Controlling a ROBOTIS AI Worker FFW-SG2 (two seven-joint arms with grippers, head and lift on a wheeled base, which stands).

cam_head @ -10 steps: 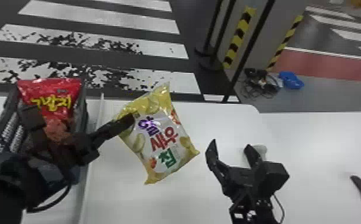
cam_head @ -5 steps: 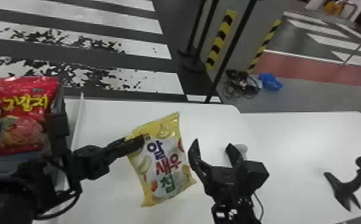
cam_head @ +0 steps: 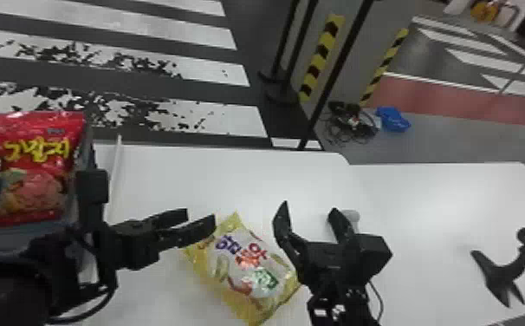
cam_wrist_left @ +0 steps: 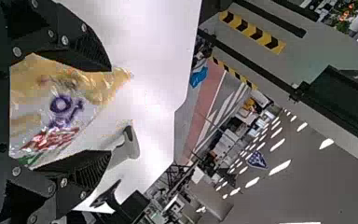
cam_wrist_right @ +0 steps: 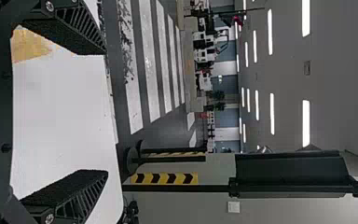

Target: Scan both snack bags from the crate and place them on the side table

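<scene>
the yellow bag (cam_head: 248, 268) has been released onto the worktop (cam_head: 231, 173) between the left end effector (cam_head: 200, 216) and right end effector (cam_head: 309, 207), both spread, while the red bag (cam_head: 36, 173) is left in the crate (cam_head: 19, 239), with both placings seemingly to be done.

I'm looking at the white table (cam_head: 426, 199) — at left the crate (cam_head: 14, 245) is sitting beside a thin white strip (cam_head: 115, 173). The yellow snack bag (cam_head: 248, 277) is showing over the tabletop, contact unclear — while a black stand (cam_head: 504, 271) is resting at right.
</scene>
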